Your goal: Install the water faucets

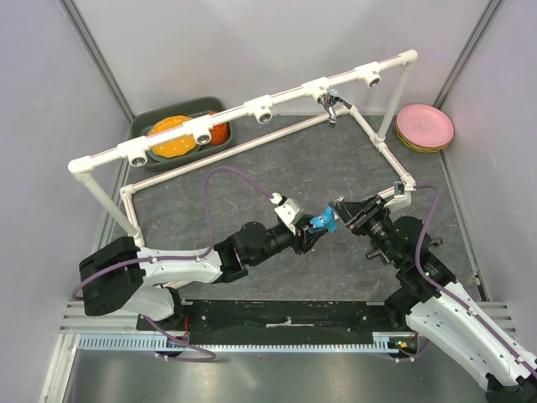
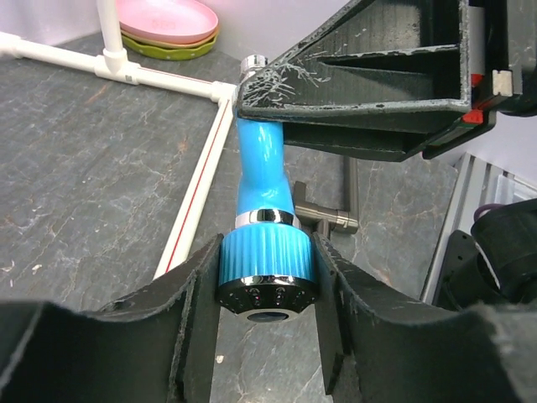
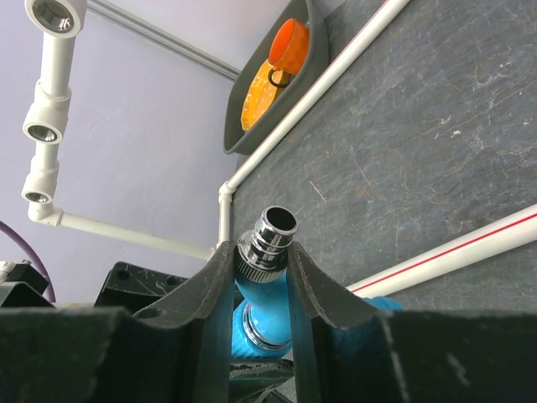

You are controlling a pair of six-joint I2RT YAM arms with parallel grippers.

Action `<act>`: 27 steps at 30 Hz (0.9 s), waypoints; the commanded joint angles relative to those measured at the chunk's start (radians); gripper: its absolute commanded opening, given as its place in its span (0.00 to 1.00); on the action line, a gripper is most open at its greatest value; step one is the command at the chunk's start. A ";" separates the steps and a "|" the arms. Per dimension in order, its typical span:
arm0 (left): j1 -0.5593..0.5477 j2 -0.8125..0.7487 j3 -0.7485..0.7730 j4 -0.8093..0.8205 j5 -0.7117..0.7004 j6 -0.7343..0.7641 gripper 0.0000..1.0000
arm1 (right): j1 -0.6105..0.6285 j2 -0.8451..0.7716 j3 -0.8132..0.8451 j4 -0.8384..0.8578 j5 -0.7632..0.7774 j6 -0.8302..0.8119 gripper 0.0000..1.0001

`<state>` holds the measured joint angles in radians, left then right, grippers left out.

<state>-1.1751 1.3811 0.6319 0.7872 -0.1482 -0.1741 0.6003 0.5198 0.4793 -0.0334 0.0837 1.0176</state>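
The blue faucet hangs above the mat's middle, held between both grippers. My left gripper is shut on its ribbed round knob, a finger pressed on each side. My right gripper is shut on the faucet's other end, its fingers clamping the blue neck below the chrome fitting. The right gripper's fingers cross the top of the left wrist view. The chrome faucet hangs from a tee on the upper rail of the white pipe frame.
Open white tee sockets face forward along the upper rail. A grey bin with orange items stands at the back left. Pink plates are stacked at the back right. The frame's lower pipes border the mat.
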 commanded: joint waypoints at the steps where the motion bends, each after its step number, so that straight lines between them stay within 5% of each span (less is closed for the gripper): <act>1: -0.008 0.019 0.040 0.072 -0.011 0.019 0.42 | 0.004 -0.017 0.005 0.035 -0.004 0.007 0.00; 9: -0.008 0.004 0.029 0.054 -0.014 0.024 0.03 | 0.003 -0.021 0.015 0.004 -0.007 -0.004 0.05; 12: -0.006 -0.023 0.028 0.006 -0.025 0.070 0.02 | 0.004 -0.017 0.044 -0.022 -0.022 -0.066 0.23; 13: -0.006 -0.045 0.029 -0.015 -0.025 0.087 0.02 | 0.004 -0.017 0.059 -0.039 -0.021 -0.088 0.42; 19: 0.000 -0.137 0.092 -0.308 0.012 0.234 0.02 | 0.004 -0.018 0.200 -0.259 0.048 -0.339 0.93; 27: 0.029 -0.255 0.215 -0.681 0.183 0.372 0.02 | 0.004 -0.030 0.386 -0.457 -0.070 -0.738 0.97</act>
<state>-1.1645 1.1877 0.7422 0.2958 -0.0849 0.0723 0.6003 0.4946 0.7582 -0.3706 0.0937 0.5507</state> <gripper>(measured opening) 0.489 0.967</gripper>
